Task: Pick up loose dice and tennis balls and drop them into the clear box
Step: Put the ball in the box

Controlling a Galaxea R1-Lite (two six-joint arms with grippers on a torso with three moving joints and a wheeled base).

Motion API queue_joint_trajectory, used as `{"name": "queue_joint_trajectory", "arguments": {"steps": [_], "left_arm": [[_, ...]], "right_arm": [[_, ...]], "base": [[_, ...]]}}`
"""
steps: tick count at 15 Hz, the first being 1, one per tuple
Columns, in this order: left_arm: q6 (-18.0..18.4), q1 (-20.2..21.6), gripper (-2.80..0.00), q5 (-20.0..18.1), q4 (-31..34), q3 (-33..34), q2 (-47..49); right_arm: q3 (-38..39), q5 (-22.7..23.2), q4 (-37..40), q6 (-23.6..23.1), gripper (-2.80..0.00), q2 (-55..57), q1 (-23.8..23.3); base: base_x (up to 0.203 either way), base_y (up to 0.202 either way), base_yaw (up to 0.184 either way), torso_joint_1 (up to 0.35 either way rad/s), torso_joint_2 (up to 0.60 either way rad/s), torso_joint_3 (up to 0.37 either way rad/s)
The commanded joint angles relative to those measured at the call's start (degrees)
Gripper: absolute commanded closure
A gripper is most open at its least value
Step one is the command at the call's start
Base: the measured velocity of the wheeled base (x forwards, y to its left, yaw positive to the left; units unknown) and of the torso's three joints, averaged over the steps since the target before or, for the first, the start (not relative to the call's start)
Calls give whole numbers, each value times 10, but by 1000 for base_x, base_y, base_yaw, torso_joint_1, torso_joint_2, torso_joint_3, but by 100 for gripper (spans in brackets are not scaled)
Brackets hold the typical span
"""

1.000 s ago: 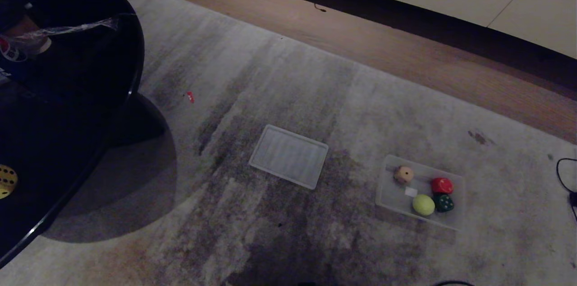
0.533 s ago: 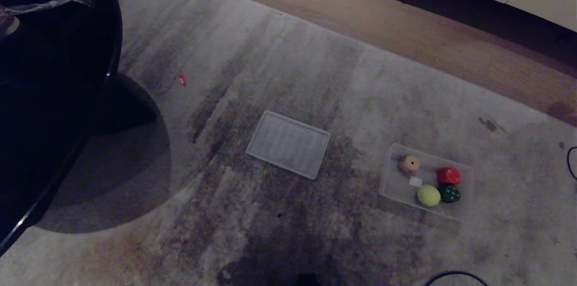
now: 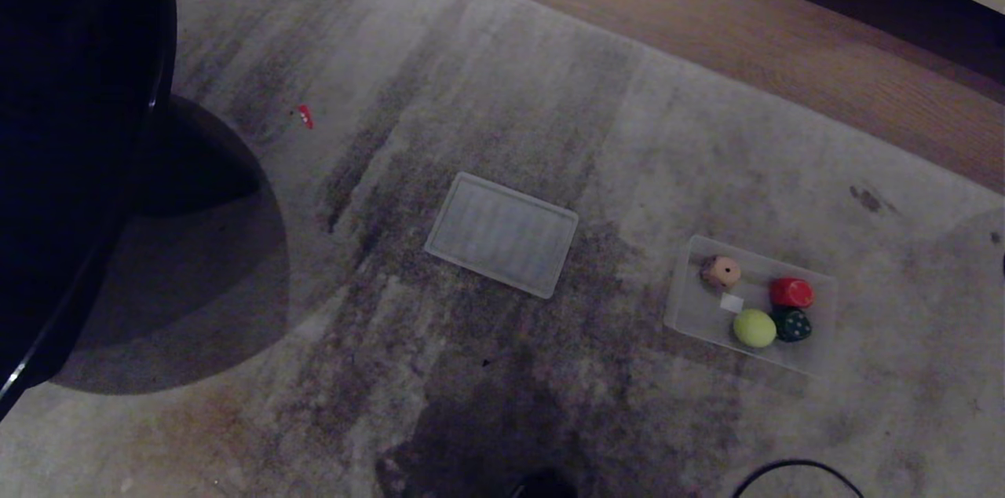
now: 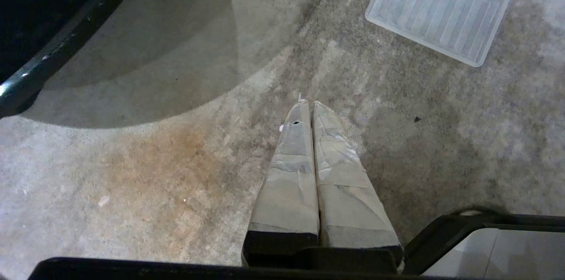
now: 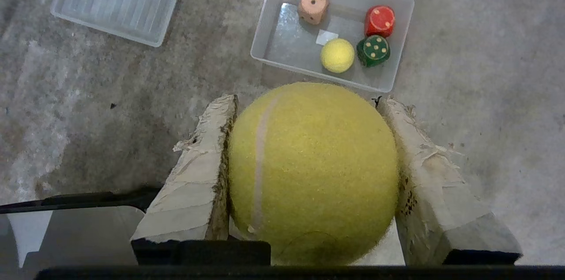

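A: Starting at the far left of the head view, we see only a dark round counter with its shadow on the rug. No loose die or ball shows on the rug there.

B: Agreed. Moving right, near the middle of the frame lies the flat ribbed lid, well apart from everything else. We leave that alone.

A: And at the lower right sits the clear box. Inside it we count a beige die, a red die, a green die and one tennis ball, the ball just beside the green die.

B: What about our hands? Neither shows in the head view.

A: The left hand hangs over bare rug with its fingers pressed together, holding nothing. The right hand is clamped around the second tennis ball, one finger on each side, and the box lies on the rug beyond it in the wrist view, near the upper middle of that frame.

B: So we judge that we are in the carry step, ball in grip and not yet over the box.

A: Yes. The next move calls for bringing the right hand above the bare part of the box floor, lowering it close, then parting the fingers so the ball drops in without bouncing out over the shallow wall.
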Motion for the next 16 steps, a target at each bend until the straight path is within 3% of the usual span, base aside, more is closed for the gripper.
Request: {"name": "queue_joint_trajectory", "arguments": {"steps": [1, 8, 16], "left_arm": [[-1, 0, 0, 1, 0, 1, 1], [-3, 0, 0, 3, 1, 1, 1], [-5, 0, 0, 4, 0, 1, 1]], "right_arm": [[0, 0, 0, 0, 0, 1, 0], [0, 0, 0, 0, 0, 0, 0], [0, 0, 0, 0, 0, 0, 0]], "base": [[0, 0, 0, 0, 0, 0], [2, 6, -116, 4, 2, -1], [0, 0, -7, 1, 2, -51]]}}
